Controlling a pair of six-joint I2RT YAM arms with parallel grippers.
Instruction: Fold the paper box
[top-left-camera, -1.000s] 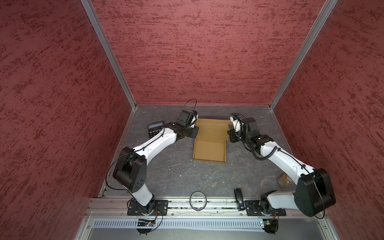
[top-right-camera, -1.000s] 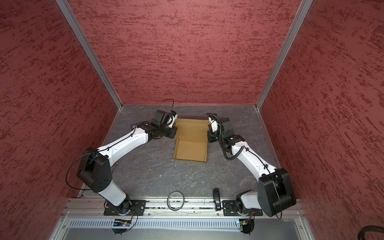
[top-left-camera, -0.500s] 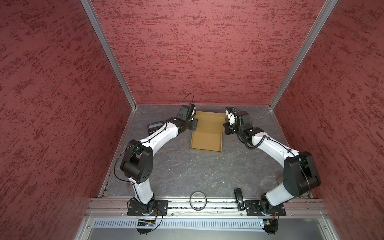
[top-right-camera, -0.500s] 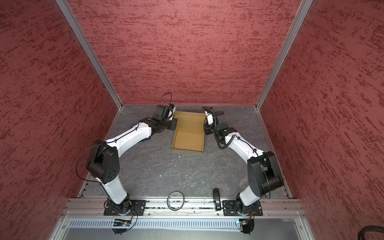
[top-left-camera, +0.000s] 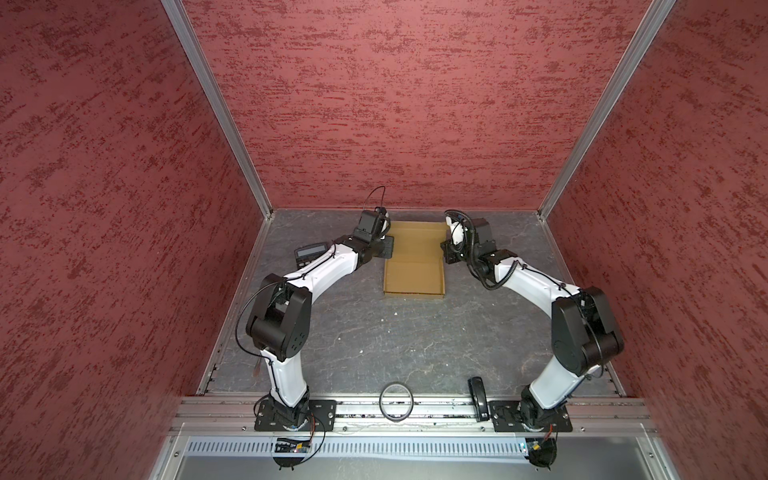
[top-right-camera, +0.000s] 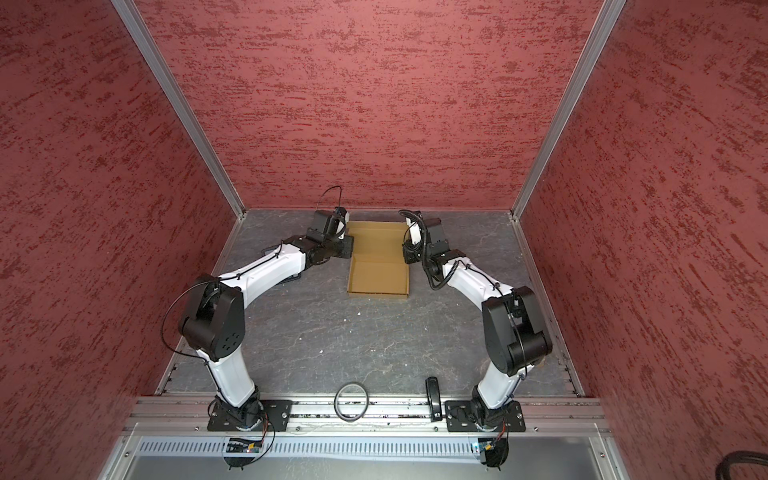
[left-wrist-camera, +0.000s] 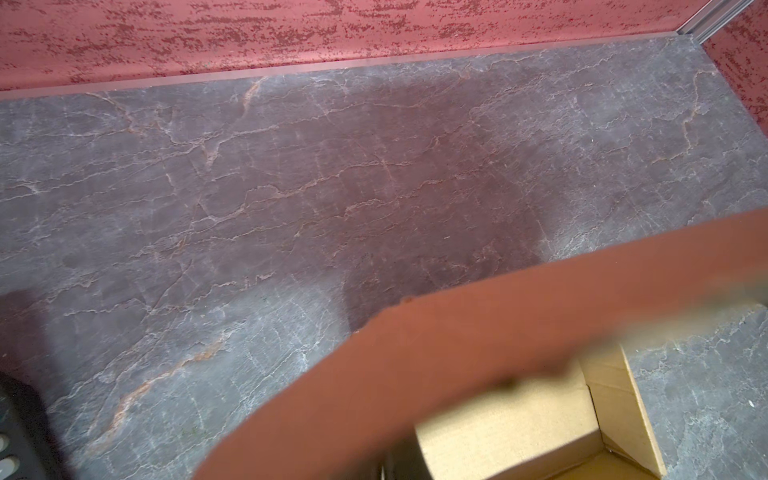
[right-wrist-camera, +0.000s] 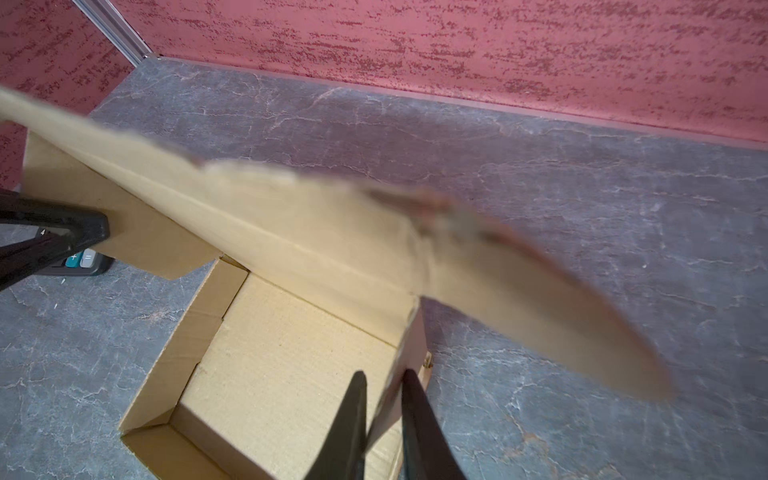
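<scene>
The tan paper box sits far back on the table in both top views. It is a shallow tray with its lid tilted up at the far side. My left gripper is at the box's left edge and shut on the lid's side flap. In the left wrist view that flap hides the jaws. My right gripper straddles the lid's right side flap. Its jaws are slightly parted, with a thin gap beside the flap.
A dark calculator lies just left of the box, under my left arm. A black ring and a black oblong object rest at the front rail. The red back wall is close behind the box.
Both arms carried the box toward the back wall and the lid came down slightly. The right jaws have eased apart a little around the flap.
</scene>
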